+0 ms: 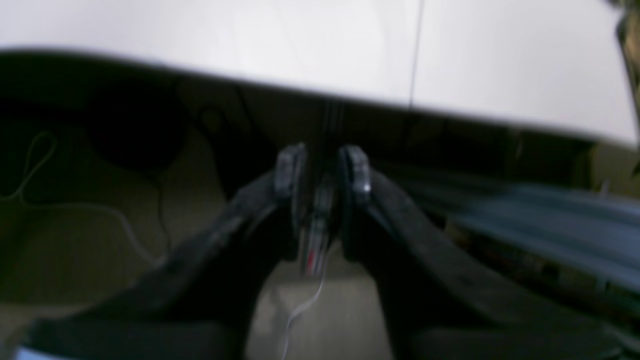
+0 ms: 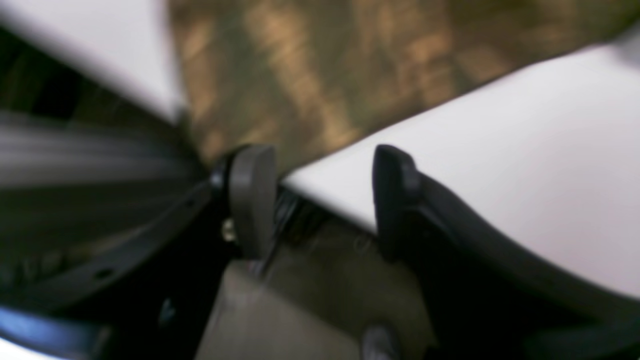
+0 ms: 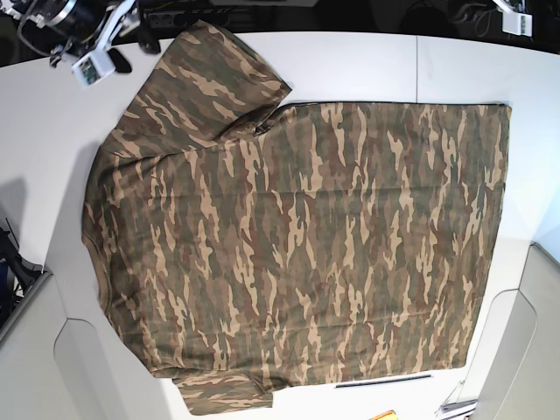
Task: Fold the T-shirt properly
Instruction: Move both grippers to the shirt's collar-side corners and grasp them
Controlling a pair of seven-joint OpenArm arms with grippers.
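The camouflage T-shirt (image 3: 297, 227) lies spread flat on the white table (image 3: 44, 140), one sleeve (image 3: 214, 70) at the back left and the other at the front edge. My right gripper (image 2: 322, 200) is open and empty. It hovers off the table's back left edge, beside the shirt's sleeve (image 2: 310, 65). In the base view it sits at the top left (image 3: 131, 39). My left gripper (image 1: 322, 170) has its fingers a little apart with nothing between them, just off the table edge (image 1: 350, 95). A sliver of shirt (image 1: 631, 55) shows at far right.
A seam (image 3: 417, 70) crosses the table at the back right. A thin white strip (image 3: 385, 380) and a small orange item (image 3: 382, 415) lie at the front edge. Beyond the table edge is floor with loose cables (image 1: 75, 205). Both wrist views are motion-blurred.
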